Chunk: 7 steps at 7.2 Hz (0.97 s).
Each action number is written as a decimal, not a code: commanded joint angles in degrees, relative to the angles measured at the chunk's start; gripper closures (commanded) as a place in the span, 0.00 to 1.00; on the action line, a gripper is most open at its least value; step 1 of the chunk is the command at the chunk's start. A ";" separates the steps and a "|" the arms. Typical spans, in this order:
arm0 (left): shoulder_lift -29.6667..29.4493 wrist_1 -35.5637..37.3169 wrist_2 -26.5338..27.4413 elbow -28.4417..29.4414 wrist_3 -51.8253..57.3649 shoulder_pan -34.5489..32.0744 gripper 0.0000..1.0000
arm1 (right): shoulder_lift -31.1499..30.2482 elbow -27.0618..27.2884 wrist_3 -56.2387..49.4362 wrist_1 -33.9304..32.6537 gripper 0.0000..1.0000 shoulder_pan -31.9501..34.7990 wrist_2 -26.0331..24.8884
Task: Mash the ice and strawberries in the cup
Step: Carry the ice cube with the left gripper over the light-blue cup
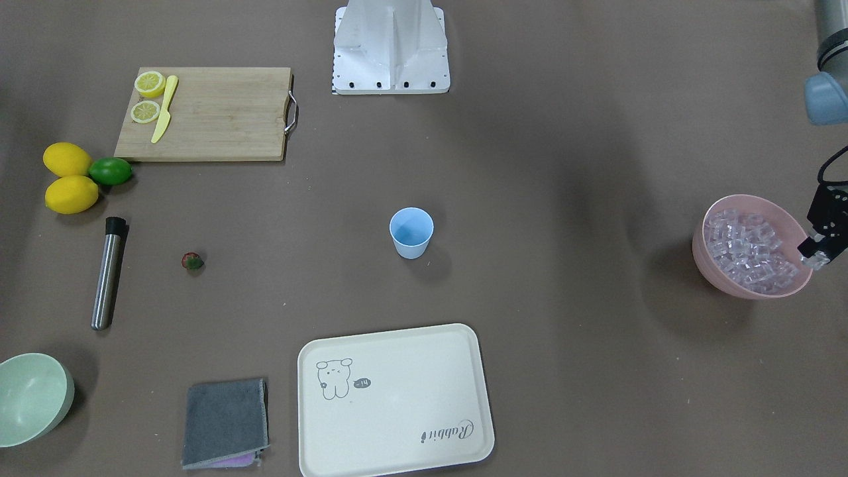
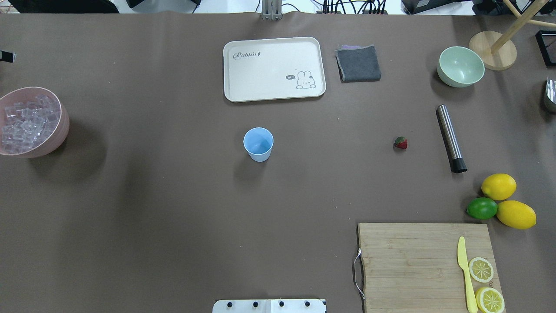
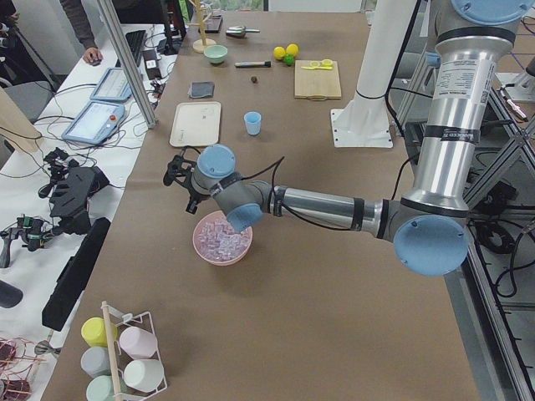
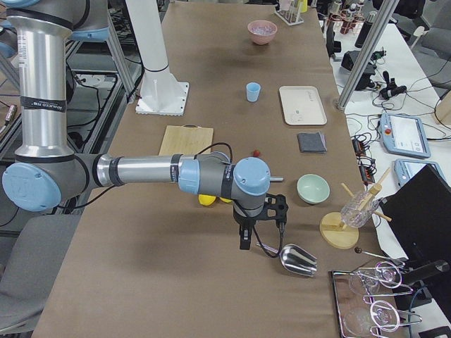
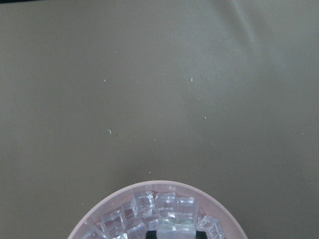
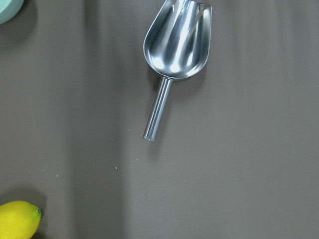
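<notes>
The light-blue cup stands upright and looks empty mid-table, also in the overhead view. A tiny red strawberry lies alone on the table toward the robot's right. Many clear ice cubes fill the pink bowl at the robot's far left. My left gripper hangs over that bowl's outer rim; in the left wrist view one larger ice cube sits between its dark fingertips. My right gripper hovers above a metal scoop; it is open.
A steel muddler lies beside the strawberry. A cutting board carries lemon slices and a yellow knife, with two lemons and a lime next to it. A cream tray, grey cloth and green bowl line the far edge.
</notes>
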 commanded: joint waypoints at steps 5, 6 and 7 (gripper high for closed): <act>-18.80 3.84 23.97 -4.81 -28.66 33.63 1.00 | -1.02 0.05 0.00 -0.19 0.00 1.18 0.05; -20.47 4.02 28.45 -4.46 -28.66 37.50 1.00 | -0.84 -0.04 0.00 -0.10 0.00 1.10 0.05; -21.44 4.11 30.32 -3.24 -28.66 38.85 1.00 | -0.84 -0.04 0.00 -0.10 0.00 1.10 0.05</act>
